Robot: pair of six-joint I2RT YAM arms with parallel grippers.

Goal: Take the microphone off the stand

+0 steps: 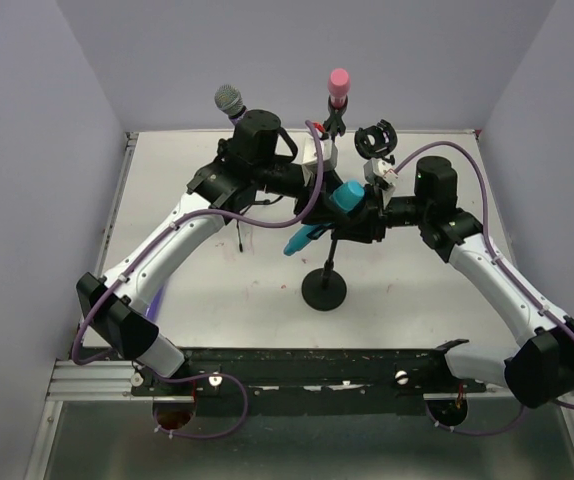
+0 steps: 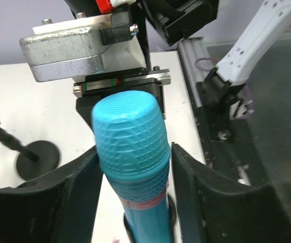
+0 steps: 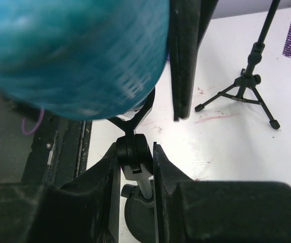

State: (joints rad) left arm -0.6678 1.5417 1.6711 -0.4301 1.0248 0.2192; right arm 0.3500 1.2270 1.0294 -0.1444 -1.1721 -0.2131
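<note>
- Looking down from above, the teal microphone point(image 1: 347, 196) sits tilted in the clip of the round-based stand point(image 1: 324, 292) at mid-desk point(image 1: 417, 290). Its head points up and away and its tail slants towards the near left. The left hand point(image 1: 329, 191) meets it at the head end, and the right hand point(image 1: 365, 222) reaches in from the other side, lower down.
- Turning to the left wrist view, the black fingers point(image 2: 79, 192) flank the microphone just below its ribbed head. One side appears to touch. Whether they are clenched on it or only straddling it, I cannot tell.
- Switching to the right wrist view, the pads point(image 3: 110, 182) are clenched on the stand's clip joint point(image 3: 134, 156) under the blurred teal head, bracing the stand.
- Judging its handling:
  - The microphone looks rigid, fairly light and smooth-barrelled, so it could slip.
  - The barrel just under the head seems the surest hold.
  - It should be drawn along its own axis, since the clip likely grips by friction and the slim stand could tip.
</note>
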